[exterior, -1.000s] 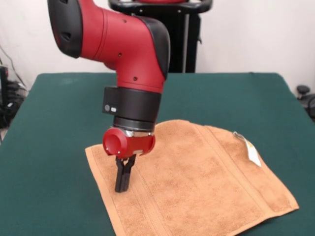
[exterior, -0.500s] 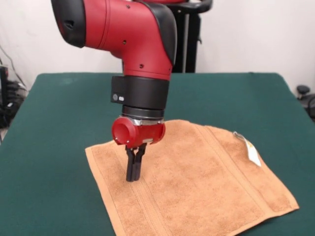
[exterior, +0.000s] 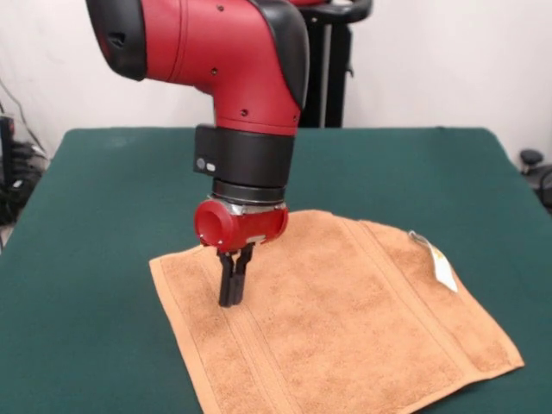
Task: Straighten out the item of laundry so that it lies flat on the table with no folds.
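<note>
The fingers [exterior: 226, 289] were seen drawn together, nearly touching at the tips, with nothing visibly caught between them. The gripper [exterior: 229, 302] was held pointing down at a tilt over the towel [exterior: 345, 319], its tips at or just above the cloth near one woven border band; whether contact was made could not be told. The towel was found spread over the near middle of the table [exterior: 95, 224], turned at an angle to the table's edges, with its lower corner cut off by the picture's bottom edge. No fold or bunched layer was noticed on the visible part, so the cloth was judged to be lying essentially flat already. A small white tag [exterior: 442, 263] was seen lying at the towel's right-hand edge. The tilted pose was judged suited to pressing or pinching the cloth from above, should any further smoothing be needed.
</note>
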Tool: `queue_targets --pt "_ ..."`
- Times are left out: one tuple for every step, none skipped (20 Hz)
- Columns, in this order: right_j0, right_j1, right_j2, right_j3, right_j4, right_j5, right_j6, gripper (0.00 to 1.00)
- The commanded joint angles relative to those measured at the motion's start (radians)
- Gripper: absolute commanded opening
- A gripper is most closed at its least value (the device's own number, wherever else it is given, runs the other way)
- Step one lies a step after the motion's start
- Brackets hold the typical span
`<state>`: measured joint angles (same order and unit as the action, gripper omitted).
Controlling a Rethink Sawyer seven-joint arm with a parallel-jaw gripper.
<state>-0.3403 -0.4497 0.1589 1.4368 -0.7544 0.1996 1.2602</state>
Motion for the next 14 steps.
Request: queue_targets --pt "-0.032 0.041 0.13 0.127 -0.005 0.168 -0.096 0.0" --pt "-0.036 0.044 0.133 0.128 -0.003 0.178 -0.099 0.0" --pt "-0.04 0.048 0.136 0.126 0.0 0.192 -0.101 0.0" --pt "-0.042 0.051 0.137 0.125 -0.002 0.198 -0.102 0.0" --pt "-0.046 0.056 0.139 0.123 -0.002 0.218 -0.11 0.0" --pt "-0.047 0.058 0.139 0.122 -0.005 0.224 -0.109 0.0" --pt "-0.051 0.06 0.141 0.121 -0.008 0.231 -0.112 0.0" --pt "-0.056 0.06 0.146 0.124 -0.011 0.231 -0.113 0.0" --pt "-0.066 0.062 0.155 0.131 -0.013 0.229 -0.117 0.0" --pt "-0.071 0.064 0.159 0.133 -0.017 0.227 -0.119 0.0" --pt "-0.082 0.077 0.171 0.131 -0.017 0.234 -0.131 0.0" --pt "-0.084 0.085 0.173 0.128 -0.02 0.239 -0.134 0.0" --pt "-0.096 0.101 0.185 0.121 -0.023 0.243 -0.149 0.0" --pt "-0.101 0.108 0.188 0.117 -0.029 0.239 -0.152 0.0"
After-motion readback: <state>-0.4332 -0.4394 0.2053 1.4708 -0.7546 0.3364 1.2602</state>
